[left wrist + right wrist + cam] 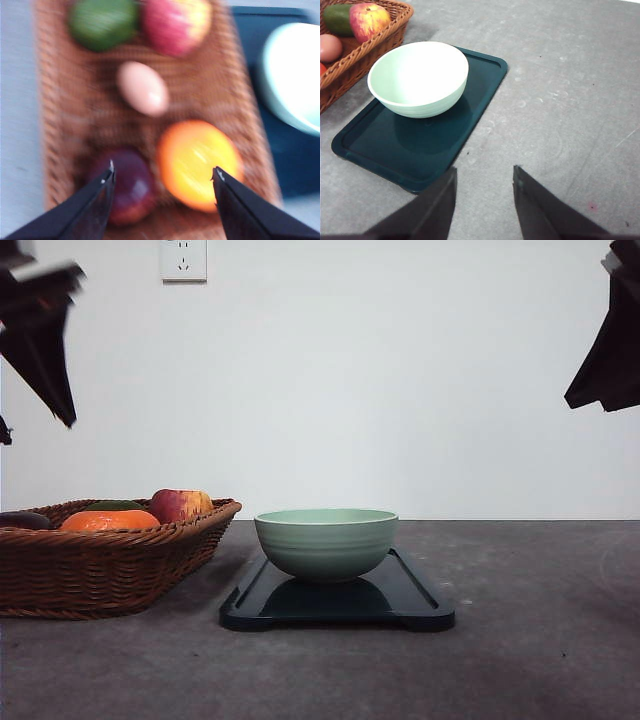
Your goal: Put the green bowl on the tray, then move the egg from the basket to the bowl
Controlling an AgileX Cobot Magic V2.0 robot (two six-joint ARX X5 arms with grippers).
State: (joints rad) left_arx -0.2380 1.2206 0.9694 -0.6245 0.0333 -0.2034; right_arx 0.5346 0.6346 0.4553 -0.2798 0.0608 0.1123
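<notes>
Flat dark tray under ridged green bowl

Front view: even, fairly bright, diffuse light, sharp on the table; the white wall reads slightly grey. Soft shadow under the green bowl, which mirrors faintly in the glossy tray. Both arms at 10 and 2 o'clock are dark silhouettes, left one smeared. Left wrist view: heavy blur throughout, basket weave smeared, glare on the orange fruit. Right wrist view: crisp, evenly lit.
</notes>
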